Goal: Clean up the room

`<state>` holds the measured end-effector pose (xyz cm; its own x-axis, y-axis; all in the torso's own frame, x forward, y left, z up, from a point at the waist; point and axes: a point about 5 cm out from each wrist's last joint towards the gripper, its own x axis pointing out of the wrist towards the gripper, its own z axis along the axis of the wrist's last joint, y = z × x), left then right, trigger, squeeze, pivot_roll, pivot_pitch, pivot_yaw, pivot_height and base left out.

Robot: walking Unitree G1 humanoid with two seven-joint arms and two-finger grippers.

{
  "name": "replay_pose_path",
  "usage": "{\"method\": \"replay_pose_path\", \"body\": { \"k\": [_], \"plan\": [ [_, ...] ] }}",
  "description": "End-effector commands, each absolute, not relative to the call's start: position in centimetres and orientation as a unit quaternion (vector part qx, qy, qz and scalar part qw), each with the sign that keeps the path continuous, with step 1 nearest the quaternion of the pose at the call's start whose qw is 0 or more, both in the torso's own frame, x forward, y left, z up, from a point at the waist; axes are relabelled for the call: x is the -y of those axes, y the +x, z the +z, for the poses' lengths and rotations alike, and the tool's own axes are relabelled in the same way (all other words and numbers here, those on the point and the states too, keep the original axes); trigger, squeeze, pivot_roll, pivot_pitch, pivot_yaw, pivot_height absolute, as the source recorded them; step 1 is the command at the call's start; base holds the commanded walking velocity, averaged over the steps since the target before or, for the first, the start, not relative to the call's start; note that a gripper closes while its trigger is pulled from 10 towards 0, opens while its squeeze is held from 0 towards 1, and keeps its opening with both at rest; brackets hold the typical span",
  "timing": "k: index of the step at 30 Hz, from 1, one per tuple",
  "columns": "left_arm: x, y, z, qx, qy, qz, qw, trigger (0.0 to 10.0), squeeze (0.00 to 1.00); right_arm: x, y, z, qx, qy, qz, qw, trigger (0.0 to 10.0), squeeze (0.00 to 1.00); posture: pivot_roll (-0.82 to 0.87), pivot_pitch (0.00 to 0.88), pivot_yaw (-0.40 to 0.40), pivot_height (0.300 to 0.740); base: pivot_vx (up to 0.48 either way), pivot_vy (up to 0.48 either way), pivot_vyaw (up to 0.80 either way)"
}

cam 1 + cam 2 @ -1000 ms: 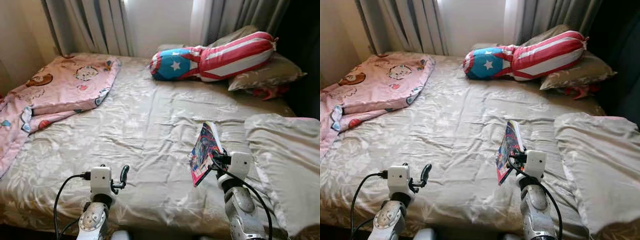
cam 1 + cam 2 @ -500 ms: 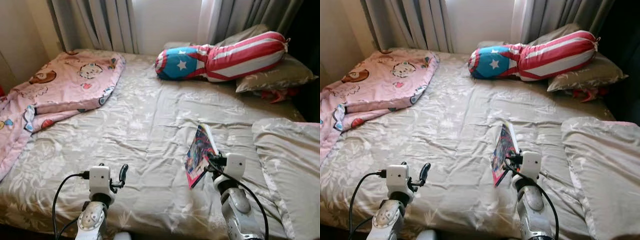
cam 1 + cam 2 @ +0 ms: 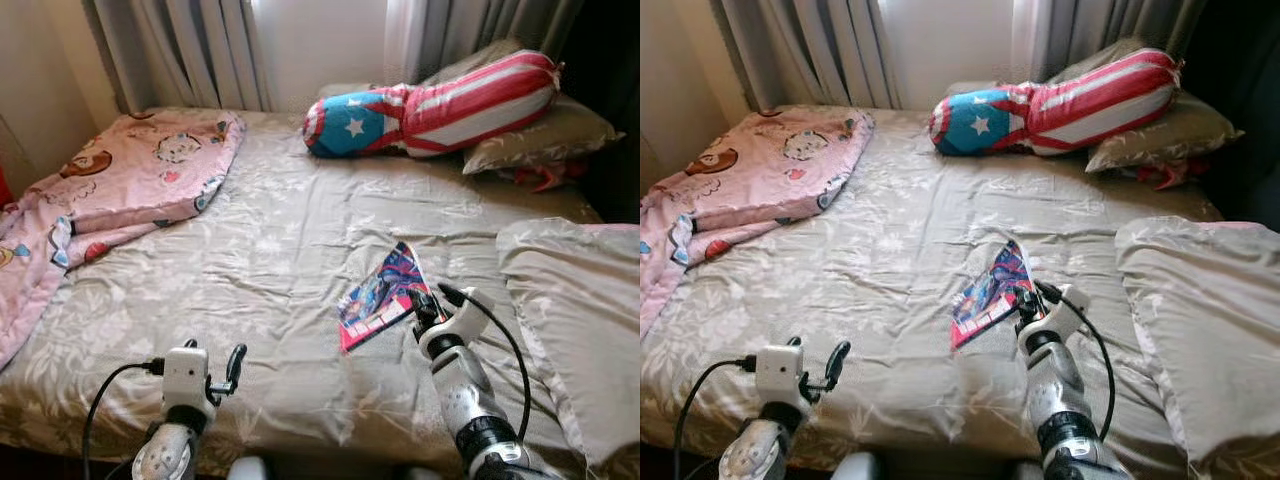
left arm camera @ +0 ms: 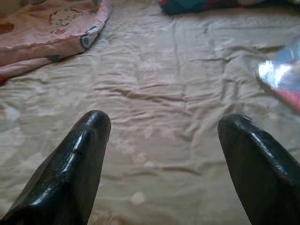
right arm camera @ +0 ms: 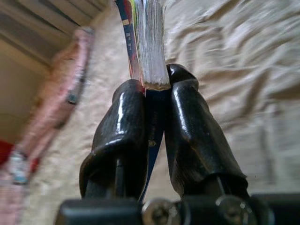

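A colourful comic book lies tilted low over the beige bed sheet, right of centre. My right gripper is shut on its near corner; the right wrist view shows the book pinched edge-on between the two black fingers. My left gripper hovers open over the bed's front edge with nothing in it; its fingers stand wide apart in the left wrist view.
A pink cartoon blanket is bunched at the bed's left side. A red, white and blue bolster and a tan pillow lie at the head. A beige pillow sits at the right. Curtains hang behind.
My right gripper has turned and lowered the book from standing upright to leaning at a slant over the sheet. The camera view shifted a little. The left arm sits slightly lower in view.
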<state>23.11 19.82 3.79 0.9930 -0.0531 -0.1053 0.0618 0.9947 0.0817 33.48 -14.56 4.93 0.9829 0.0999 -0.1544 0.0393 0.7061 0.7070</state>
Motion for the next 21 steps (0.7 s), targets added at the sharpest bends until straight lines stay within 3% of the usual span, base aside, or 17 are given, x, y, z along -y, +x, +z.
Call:
{"method": "replay_pose_path", "body": {
  "k": [1,8,11,21],
  "plan": [
    [-20.2,22.4,4.2,-0.059,0.063,-0.042,0.995,10.0,0.0,15.0,33.9,5.2,-0.081,0.449,0.004,0.89,10.0,0.0,0.19,0.069,0.038,0.637,0.0,0.0,0.0],
    [-20.7,20.0,4.7,-0.077,0.078,-0.056,0.992,10.0,0.0,16.7,32.6,2.8,-0.136,0.472,-0.08,0.867,10.0,0.0,0.24,0.096,0.052,0.637,0.0,0.0,0.0],
    [-20.9,18.2,5.0,-0.095,0.091,-0.066,0.989,10.0,0.0,17.8,31.5,1.3,-0.164,0.505,-0.151,0.834,10.0,0.0,0.29,0.131,0.057,0.637,0.0,0.0,0.0],
    [-21.0,16.7,5.7,-0.116,0.095,-0.068,0.986,10.0,0.0,18.4,31.5,1.3,-0.18,0.501,-0.181,0.827,10.0,0.0,0.31,0.17,0.067,0.637,0.0,0.0,0.0]
  ]
}}
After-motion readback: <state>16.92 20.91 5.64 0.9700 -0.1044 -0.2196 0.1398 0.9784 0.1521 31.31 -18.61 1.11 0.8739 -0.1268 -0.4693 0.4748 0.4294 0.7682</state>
